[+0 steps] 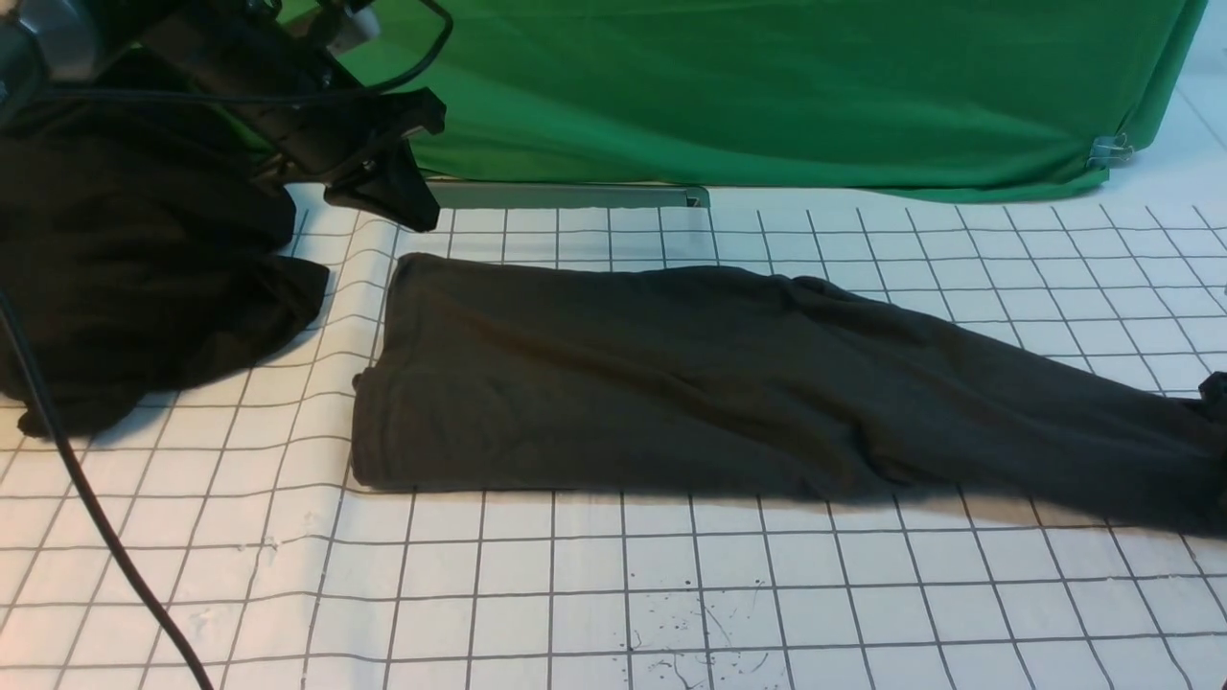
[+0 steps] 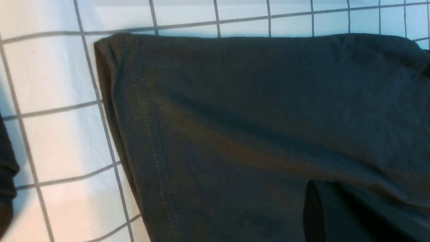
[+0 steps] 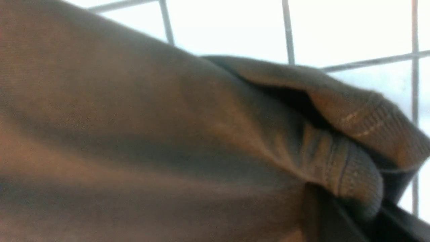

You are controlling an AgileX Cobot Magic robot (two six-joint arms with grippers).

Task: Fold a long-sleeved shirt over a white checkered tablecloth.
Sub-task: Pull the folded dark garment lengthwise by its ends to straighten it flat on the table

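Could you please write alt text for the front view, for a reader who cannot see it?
A dark grey long-sleeved shirt, folded into a long band, lies across the white checkered tablecloth. A black heap of cloth sits to its left, and a green cloth hangs behind.

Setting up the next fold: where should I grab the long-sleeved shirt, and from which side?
Probably the double-stitched hem edge of the long-sleeved shirt, approached from the robot's left: that end lies flat and straight on the white checkered tablecloth, with bare squares beside it.
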